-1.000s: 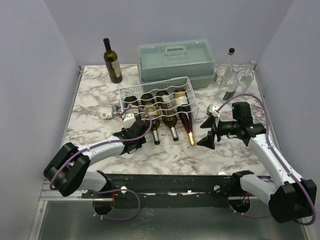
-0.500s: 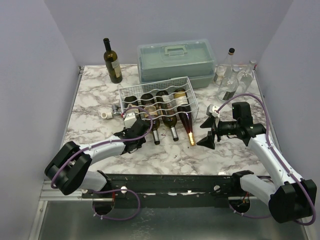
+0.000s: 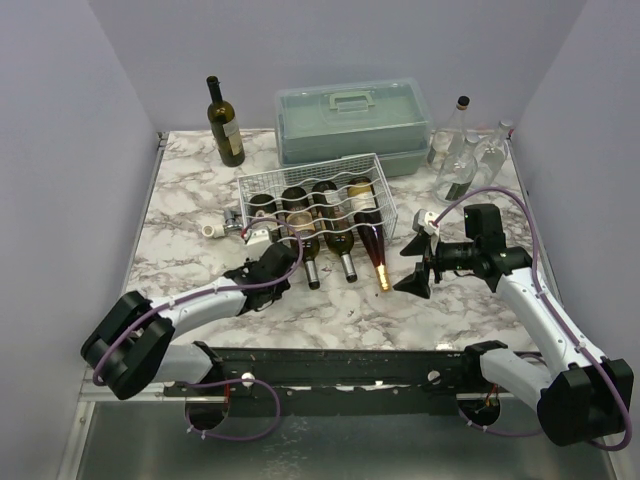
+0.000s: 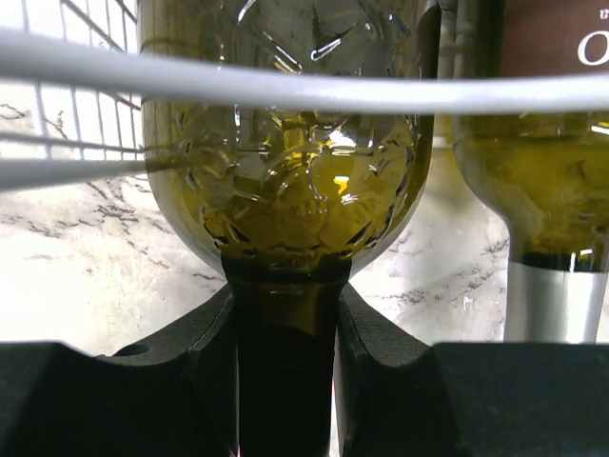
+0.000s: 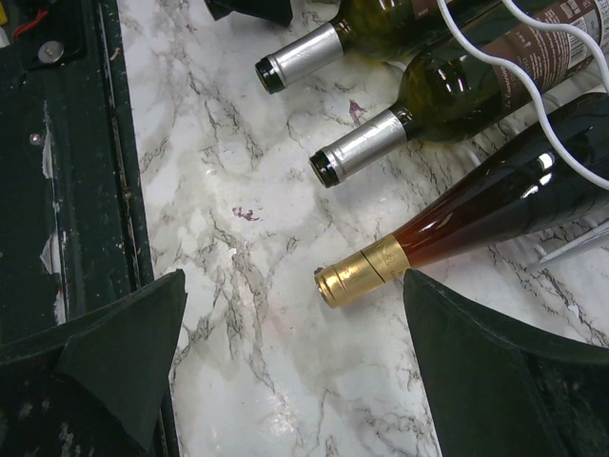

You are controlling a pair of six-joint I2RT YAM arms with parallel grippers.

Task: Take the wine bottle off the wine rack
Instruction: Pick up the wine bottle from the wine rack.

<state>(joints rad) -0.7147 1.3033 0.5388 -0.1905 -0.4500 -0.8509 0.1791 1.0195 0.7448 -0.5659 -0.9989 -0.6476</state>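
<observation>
Marble-patterned tabletop [image 3: 190,200], lilac walls [image 3: 60,120], left tool [image 4: 285,319] clamping wine bottle [image 4: 285,181] neck, right tool [image 5: 295,286] wide

A robotics lab cell is indicated by plain lilac walls [image 3: 60,120] set around the marble-patterned table [image 3: 190,200] and a black mounting rail [image 3: 340,366] fixed along its near edge.

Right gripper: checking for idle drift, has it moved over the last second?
No. The right gripper sits open in the same spot as before, just right of the gold-capped bottle, beside its neck.
</observation>
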